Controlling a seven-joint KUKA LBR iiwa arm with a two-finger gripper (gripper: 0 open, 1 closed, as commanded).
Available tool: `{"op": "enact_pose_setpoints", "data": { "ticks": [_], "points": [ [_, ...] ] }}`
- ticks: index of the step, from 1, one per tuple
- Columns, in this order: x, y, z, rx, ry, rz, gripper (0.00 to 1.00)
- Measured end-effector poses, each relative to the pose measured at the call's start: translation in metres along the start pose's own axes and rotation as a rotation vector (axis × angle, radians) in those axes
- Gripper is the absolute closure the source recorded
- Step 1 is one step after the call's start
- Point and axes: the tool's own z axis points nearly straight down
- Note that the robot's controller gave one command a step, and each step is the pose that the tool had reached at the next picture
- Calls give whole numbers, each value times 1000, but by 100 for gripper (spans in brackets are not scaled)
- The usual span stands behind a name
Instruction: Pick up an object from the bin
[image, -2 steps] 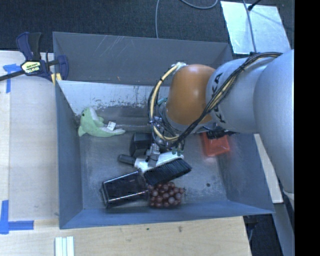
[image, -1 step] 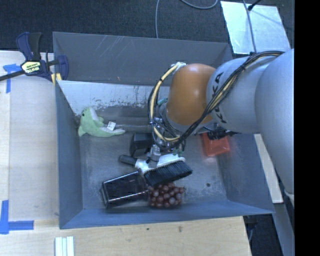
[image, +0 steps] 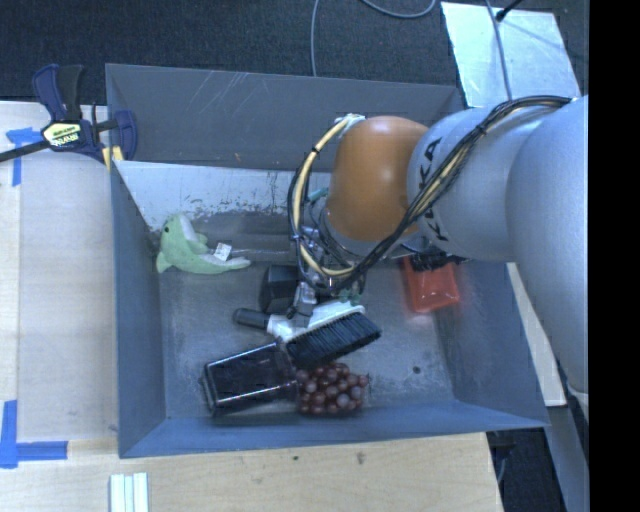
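Gripper (image: 308, 288) is mid-bin (image: 140, 330) under orange cover (image: 375, 180), open/shut state can't be told, w/ black brush (image: 335, 338) just beside at its 5 o'clock, black block (image: 277, 287) at 9, grape bunch (image: 332, 390) and black case (image: 245, 378) twd 6.

Bystander items as I see them: four clear, one unclear.
Green plush toy (image: 185, 250) lies at left, well apart from the rest. Black flat case (image: 245, 378) lies at the front, slightly tilted, its right end touching a bunch of dark red grapes (image: 330, 388). Orange-red block (image: 432, 285) sits alone at right. Small black lump (image: 277, 288) behind the case: I cannot identify it.
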Motion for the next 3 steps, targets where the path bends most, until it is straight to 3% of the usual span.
{"op": "enact_pose_setpoints", "data": {
  "ticks": [1, 2, 3],
  "points": [
    [3, 1, 7, -2, -4, -285, 0],
    [0, -2, 12, -3, -9, -242, 0],
    [-9, 3, 20, -3, -7, 25, 0]
  ]
}}
